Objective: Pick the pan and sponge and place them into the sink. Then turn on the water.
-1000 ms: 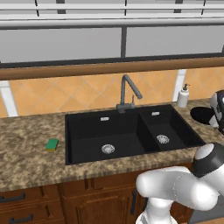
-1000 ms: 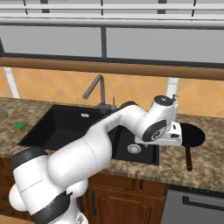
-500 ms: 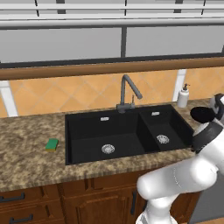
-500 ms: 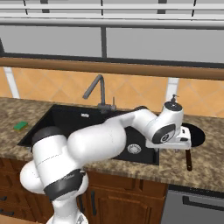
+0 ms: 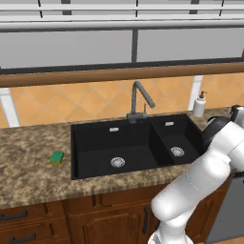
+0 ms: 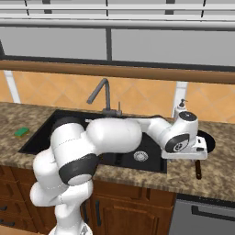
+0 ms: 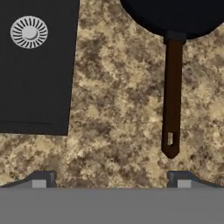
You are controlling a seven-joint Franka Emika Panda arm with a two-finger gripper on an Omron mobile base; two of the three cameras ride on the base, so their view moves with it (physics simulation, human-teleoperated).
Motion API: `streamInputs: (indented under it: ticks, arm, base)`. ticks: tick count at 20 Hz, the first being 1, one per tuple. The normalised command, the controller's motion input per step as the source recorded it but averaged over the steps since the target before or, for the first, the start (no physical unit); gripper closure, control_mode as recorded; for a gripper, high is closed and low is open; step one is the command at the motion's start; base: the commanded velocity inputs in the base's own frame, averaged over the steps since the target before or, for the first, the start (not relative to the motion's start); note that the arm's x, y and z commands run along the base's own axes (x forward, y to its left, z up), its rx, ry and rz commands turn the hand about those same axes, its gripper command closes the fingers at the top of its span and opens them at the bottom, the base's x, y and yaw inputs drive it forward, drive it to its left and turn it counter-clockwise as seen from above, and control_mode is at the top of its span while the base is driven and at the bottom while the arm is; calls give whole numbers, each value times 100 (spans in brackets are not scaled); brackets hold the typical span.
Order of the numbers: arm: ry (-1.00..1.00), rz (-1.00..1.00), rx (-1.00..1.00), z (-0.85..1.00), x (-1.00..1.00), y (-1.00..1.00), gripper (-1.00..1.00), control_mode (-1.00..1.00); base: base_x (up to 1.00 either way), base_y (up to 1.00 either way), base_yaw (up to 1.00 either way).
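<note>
While the sponge point(image 5: 56, 157) sits far off on the left stretch of the granite tabletop point(image 5: 28, 164), well apart from everything else and outside the sink point(image 5: 133, 145), the action is all on the other side. Moving across: both black basins lie bare, drains showing, the gooseneck faucet point(image 5: 139, 97) stands behind them with no stream running, and the white soap dispenser point(image 5: 199, 105) waits beside the small basin. Further right, the gripper point(image 7: 111, 181) hangs spread wide and holding nothing, looking straight down at the pan point(image 7: 175, 13) on the tabletop just past the sink's right edge.

Here is the worry. In the hand view the pan's long brown handle point(image 7: 171, 96) lines up nearly over the right fingertip point(image 7: 181, 178) rather than midway between the two. A straight descent from here would likely land that finger on top of the handle, tipping or skating the pan instead of straddling it. The handle is thin, too, so a grip near its tail could let the heavy black bowl swing and twist loose. But only the pan's handle reaches toward the tabletop's front edge; a nudge is unlikely to send it off.
</note>
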Motion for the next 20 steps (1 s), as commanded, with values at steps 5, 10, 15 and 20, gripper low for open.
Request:
streamInputs:
  ticks: [5, 10, 15, 20]
  arm:
    - [5, 0, 0, -18, 22, -26, -100, -100]
    - [0, 0, 0, -6, 17, -33, -100, -100]
    - [0, 0, 0, -5, 15, -32, -100, -100]
    - [2, 0, 0, -34, 13, -4, -100, -100]
  base:
    - [0, 0, 0]
    - [0, 0, 0]
    - [0, 0, 0]
    - [0, 0, 0]
